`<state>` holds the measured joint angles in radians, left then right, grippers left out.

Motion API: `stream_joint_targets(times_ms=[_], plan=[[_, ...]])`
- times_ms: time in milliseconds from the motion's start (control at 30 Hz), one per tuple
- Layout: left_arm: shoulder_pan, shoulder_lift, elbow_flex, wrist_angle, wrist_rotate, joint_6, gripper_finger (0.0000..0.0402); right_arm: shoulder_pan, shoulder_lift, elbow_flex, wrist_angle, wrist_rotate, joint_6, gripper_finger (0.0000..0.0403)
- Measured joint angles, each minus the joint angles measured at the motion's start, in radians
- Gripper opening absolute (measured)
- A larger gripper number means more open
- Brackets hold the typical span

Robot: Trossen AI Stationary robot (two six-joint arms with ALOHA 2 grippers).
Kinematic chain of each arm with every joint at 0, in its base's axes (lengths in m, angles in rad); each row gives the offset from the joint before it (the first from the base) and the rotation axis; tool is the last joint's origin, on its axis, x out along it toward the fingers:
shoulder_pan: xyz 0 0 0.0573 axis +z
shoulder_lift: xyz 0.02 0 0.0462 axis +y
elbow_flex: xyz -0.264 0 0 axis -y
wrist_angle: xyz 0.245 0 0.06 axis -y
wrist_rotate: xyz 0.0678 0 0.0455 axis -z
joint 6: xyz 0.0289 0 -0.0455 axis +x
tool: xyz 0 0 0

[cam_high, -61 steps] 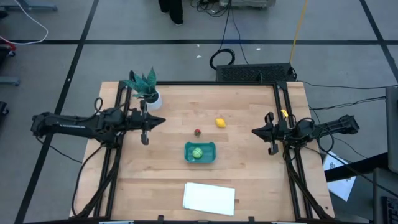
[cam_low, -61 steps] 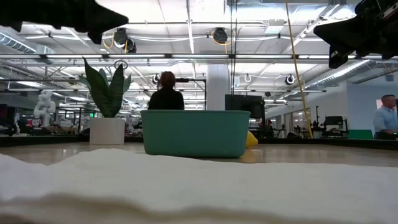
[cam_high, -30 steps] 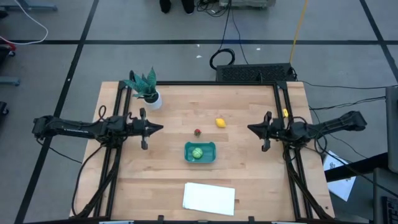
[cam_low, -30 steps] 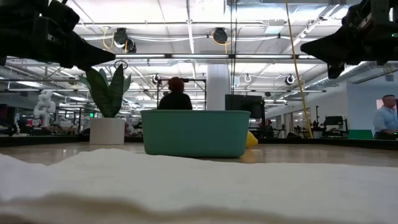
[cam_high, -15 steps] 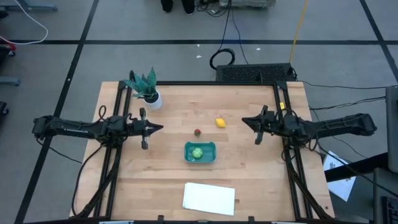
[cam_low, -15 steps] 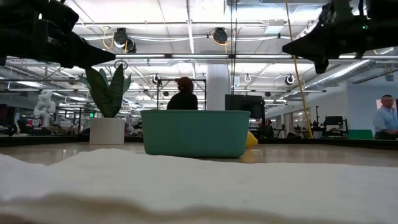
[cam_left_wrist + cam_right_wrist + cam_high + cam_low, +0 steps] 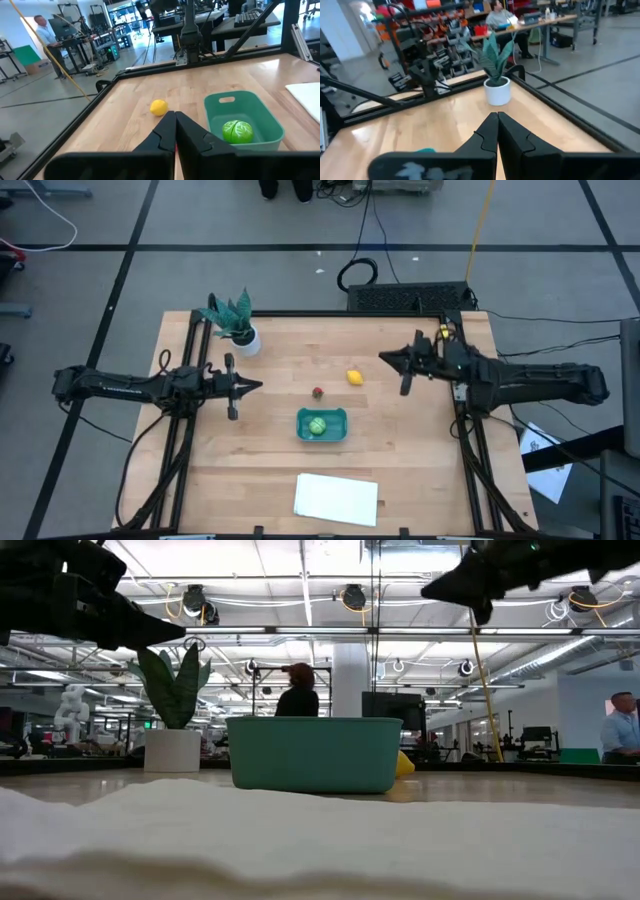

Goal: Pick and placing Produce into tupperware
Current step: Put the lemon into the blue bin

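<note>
Hovering pinched shut and empty above the table: right gripper (image 7: 384, 357) near the lemon (image 7: 354, 377), left gripper (image 7: 258, 385) opposite.

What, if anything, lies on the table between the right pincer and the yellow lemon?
Nothing visible does. In the high view the right pincer, shut, points past the lemon across bare wood. The red piece and the teal container lie beyond the lemon.

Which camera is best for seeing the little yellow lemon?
The left wrist view: the lemon sits in plain sight on the wood beside the teal tupperware. The high view shows it as a small yellow dot. The low view shows only a sliver behind the tupperware. The right wrist view misses it.
</note>
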<state>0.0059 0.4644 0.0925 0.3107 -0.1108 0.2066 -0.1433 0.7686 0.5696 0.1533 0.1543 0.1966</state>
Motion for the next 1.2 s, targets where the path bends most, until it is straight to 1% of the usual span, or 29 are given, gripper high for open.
stream_joint_targets(times_ms=[133,300,433,600,667,867,1033,1167,1200], plan=[[0.0,0.0,0.0,-0.001,0.0,-0.005,0.0003,-0.037,0.072,0.131,-0.104,-0.029,-0.027,0.0],[0.0,0.0,0.0,-0.001,0.0,-0.005,0.002,-0.087,0.159,0.233,-0.158,-0.086,-0.029,0.0],[0.0,0.0,0.0,-0.001,0.0,-0.002,0.0028,-0.13,0.24,0.286,-0.174,-0.155,-0.01,0.0],[0.0,0.0,0.0,-0.001,0.0,-0.001,0.0021,-0.188,0.36,0.369,-0.237,-0.261,0.03,0.0],[0.0,0.0,0.0,-0.001,0.0,0.0,0.0015,-0.205,0.409,0.428,-0.306,-0.288,0.03,0.0],[0.0,0.0,0.0,-0.006,-0.001,0.0,0.0002,-0.234,0.559,0.639,-0.574,-0.291,-0.001,0.0],[0.0,0.0,0.0,-0.025,-0.001,0.0,0.0017,-0.242,0.651,0.798,-0.762,-0.294,-0.027,0.0],[0.0,0.0,0.001,-0.025,-0.002,0.0,0.0027,-0.25,0.702,0.9,-0.839,-0.301,-0.029,0.0],[0.0,0.0,0.001,-0.025,-0.002,0.0,0.0029,-0.257,0.714,0.922,-0.861,-0.317,-0.03,0.0]])
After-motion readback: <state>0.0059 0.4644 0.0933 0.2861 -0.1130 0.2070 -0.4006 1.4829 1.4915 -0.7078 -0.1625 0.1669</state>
